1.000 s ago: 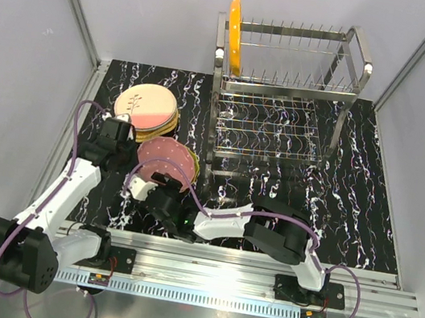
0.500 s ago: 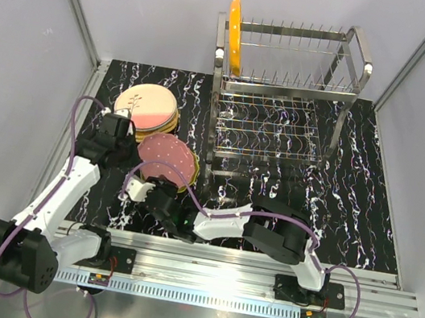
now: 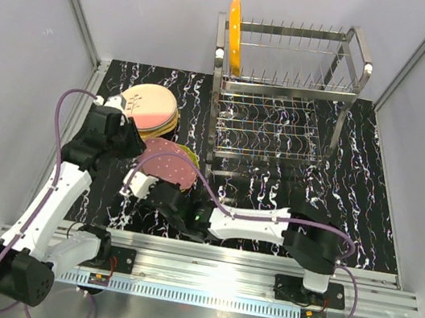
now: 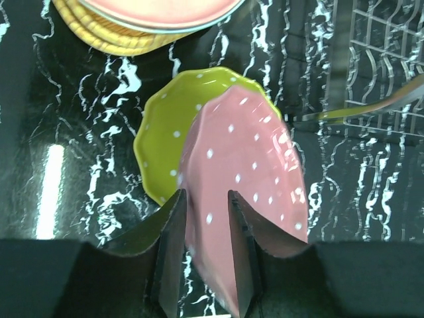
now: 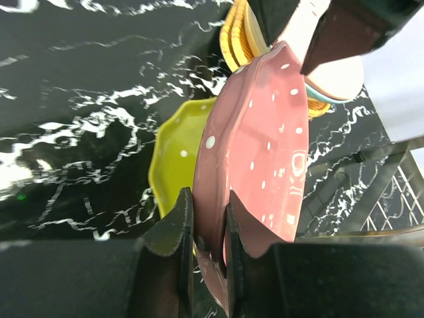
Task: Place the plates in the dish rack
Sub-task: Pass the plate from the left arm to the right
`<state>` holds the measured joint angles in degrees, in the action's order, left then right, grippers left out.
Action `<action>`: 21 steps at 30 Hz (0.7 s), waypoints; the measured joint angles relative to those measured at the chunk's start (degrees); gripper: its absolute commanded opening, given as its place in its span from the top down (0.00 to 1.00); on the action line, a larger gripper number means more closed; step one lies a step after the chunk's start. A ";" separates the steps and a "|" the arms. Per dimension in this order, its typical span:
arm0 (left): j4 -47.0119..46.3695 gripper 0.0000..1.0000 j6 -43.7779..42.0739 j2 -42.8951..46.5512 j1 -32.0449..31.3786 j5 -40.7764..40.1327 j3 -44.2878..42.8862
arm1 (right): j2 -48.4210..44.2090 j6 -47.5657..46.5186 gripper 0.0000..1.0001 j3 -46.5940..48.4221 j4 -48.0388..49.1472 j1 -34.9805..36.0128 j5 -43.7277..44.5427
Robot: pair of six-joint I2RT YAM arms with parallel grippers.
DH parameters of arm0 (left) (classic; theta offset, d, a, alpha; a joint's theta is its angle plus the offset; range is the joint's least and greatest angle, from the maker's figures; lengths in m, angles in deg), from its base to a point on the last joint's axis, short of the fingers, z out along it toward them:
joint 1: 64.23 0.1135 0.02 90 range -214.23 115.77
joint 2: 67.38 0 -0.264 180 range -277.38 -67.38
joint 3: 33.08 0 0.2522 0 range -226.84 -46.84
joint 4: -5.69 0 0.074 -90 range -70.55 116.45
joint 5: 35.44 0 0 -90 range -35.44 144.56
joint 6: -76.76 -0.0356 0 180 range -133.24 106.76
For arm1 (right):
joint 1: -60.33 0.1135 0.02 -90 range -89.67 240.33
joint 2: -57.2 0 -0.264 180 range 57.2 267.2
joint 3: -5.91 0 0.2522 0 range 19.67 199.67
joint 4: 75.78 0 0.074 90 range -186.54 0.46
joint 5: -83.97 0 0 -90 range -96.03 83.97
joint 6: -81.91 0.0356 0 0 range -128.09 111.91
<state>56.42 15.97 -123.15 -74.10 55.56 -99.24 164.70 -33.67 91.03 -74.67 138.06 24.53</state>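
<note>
A pink dotted plate (image 3: 166, 163) stands tilted on its edge over a dotted lime-green plate (image 3: 189, 155) that lies on the table. My right gripper (image 3: 160, 191) is shut on the pink plate's near rim (image 5: 265, 146), one finger on each face (image 5: 207, 195). My left gripper (image 4: 205, 195) is open at the far rim; its fingers (image 5: 344, 30) straddle that rim with slack, and the pink plate (image 4: 245, 159) runs between them. An orange plate (image 3: 233, 36) stands at the left end of the dish rack's (image 3: 290, 82) upper tier. A stack of plates (image 3: 149, 108) lies at the back left.
The rack's lower wire tier (image 4: 377, 66) lies just right of the pink plate. The lime-green plate (image 4: 165, 132) rests between the stack (image 4: 146, 13) and the rack's left leg. White side walls close in the black marbled table (image 3: 351, 207).
My left gripper's jaws have opened off the pink plate and the left arm has risen. My right gripper has shut on the plate's near rim.
</note>
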 measured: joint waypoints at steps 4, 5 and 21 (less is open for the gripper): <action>-0.63 0.46 0.66 0.24 0.00 1.20 -0.11 | -1.70 2.01 1.00 -0.02 -2.14 0.66 -0.48; -0.61 0.42 0.70 0.24 0.00 1.42 -0.17 | -1.99 2.67 1.00 -0.02 -2.75 0.70 -0.81; -3.96 0.18 0.46 5.49 0.00 3.58 -2.32 | -20.48 17.81 1.00 -3.32 -16.55 0.72 -7.54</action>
<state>52.47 16.43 -117.66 -74.10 59.14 -101.56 144.22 -15.86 87.70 -91.21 138.78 16.99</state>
